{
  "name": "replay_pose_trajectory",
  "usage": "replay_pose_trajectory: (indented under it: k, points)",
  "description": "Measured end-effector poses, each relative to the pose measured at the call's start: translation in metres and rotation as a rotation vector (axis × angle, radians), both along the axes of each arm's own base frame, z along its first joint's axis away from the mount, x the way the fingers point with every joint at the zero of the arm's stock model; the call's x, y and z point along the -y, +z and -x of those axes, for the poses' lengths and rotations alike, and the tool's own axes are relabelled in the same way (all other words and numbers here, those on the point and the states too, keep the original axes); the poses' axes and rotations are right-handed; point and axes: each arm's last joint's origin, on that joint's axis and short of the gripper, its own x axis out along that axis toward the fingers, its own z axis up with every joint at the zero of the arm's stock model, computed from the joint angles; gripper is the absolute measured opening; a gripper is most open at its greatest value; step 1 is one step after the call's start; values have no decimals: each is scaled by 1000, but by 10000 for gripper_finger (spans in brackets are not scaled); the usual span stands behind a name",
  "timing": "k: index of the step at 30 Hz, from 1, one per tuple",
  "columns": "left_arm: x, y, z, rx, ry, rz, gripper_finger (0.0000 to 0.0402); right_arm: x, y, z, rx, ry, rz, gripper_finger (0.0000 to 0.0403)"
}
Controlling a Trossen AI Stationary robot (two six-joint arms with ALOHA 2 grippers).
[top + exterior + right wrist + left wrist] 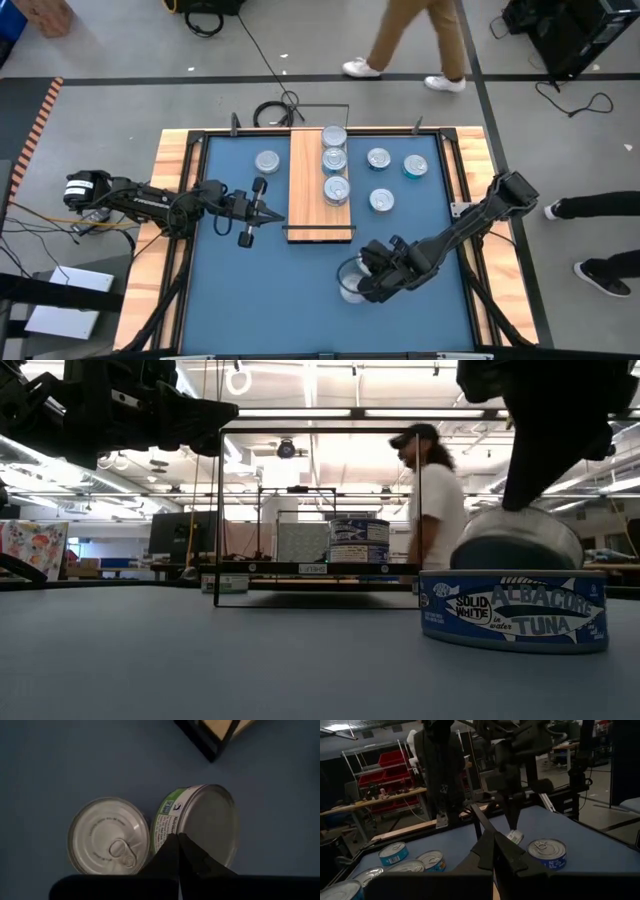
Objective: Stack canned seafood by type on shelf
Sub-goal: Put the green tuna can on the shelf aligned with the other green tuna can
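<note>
The shelf (318, 185), a light-wood board with a black frame, lies mid-table and bears three silver-topped tins (335, 162) in a row. Several more tins stand on the blue table, one left of it (267, 161) and three to its right (380, 200). Near the front, my right gripper (178, 840) is shut on a green-labelled tin (202, 825), right beside a blue tuna tin (513, 610) that stands flat on its base. My left gripper (272, 213) hovers shut and level, just left of the shelf, touching nothing. My right gripper pinches the green-labelled tin by its rim (172, 827), where the side meets the plain flat face, between its two fingers. They slant down from above. The tin hangs tilted, clear of the table (515, 540). Whether it touches the blue tin I cannot tell.
A black metal border (172, 190) frames the blue table. A person (410, 40) walks past the far edge, and another person's legs (600, 210) show at the right. Cables (275, 110) lie behind the shelf. Open blue surface lies at the near left.
</note>
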Motion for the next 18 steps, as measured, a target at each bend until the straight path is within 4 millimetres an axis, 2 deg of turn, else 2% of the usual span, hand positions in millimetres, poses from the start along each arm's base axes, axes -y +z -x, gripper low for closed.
replay_pose_trajectory:
  k: [7, 18]
  points:
    - [0, 0, 0, 0, 0, -1, 4, 15, 15, 22, 163, -75, -127, 0]
    - [0, 0, 0, 2, 0, 0, 4, 39, -23, 61, 407, -166, -334, 0]
